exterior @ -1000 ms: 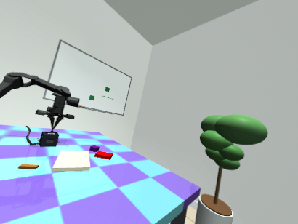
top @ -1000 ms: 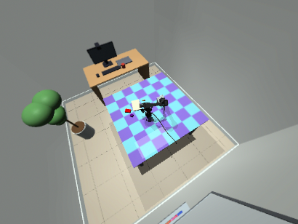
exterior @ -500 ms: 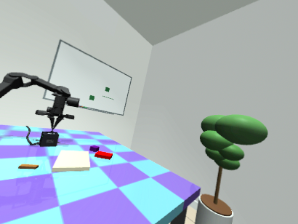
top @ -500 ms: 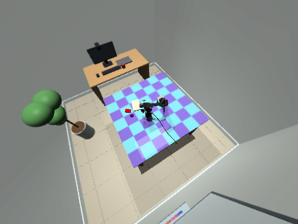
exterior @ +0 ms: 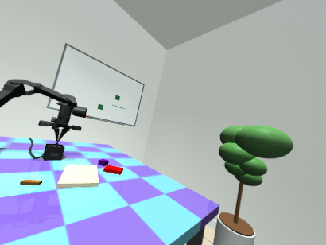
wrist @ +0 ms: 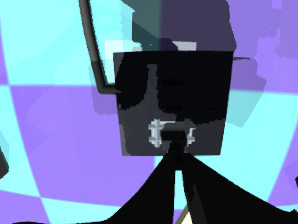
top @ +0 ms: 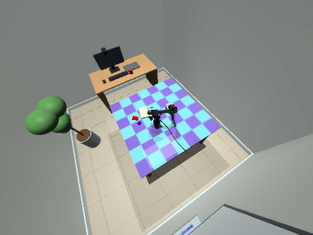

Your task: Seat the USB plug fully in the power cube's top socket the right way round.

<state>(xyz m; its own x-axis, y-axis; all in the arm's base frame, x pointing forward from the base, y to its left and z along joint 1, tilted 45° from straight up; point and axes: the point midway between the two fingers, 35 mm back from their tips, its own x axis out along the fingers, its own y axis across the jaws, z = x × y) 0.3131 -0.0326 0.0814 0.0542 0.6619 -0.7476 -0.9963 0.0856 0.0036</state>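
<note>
- Wrist view, nearest: gripper (top: 152,118) (exterior: 58,141) (wrist: 177,160) clenched on a small dark piece, taken as the USB plug (wrist: 173,135); its seating depth cannot be told.
- Plug located over the near part of the top face of the power cube (exterior: 53,152) (wrist: 172,102), beside light metallic brackets (wrist: 156,133).
- Dark cable (exterior: 31,148) (wrist: 93,47) at the cube's side.
- Beyond, exterior view: whiteboard (exterior: 99,87) on wall.

Plug's seating too small to tell.
</note>
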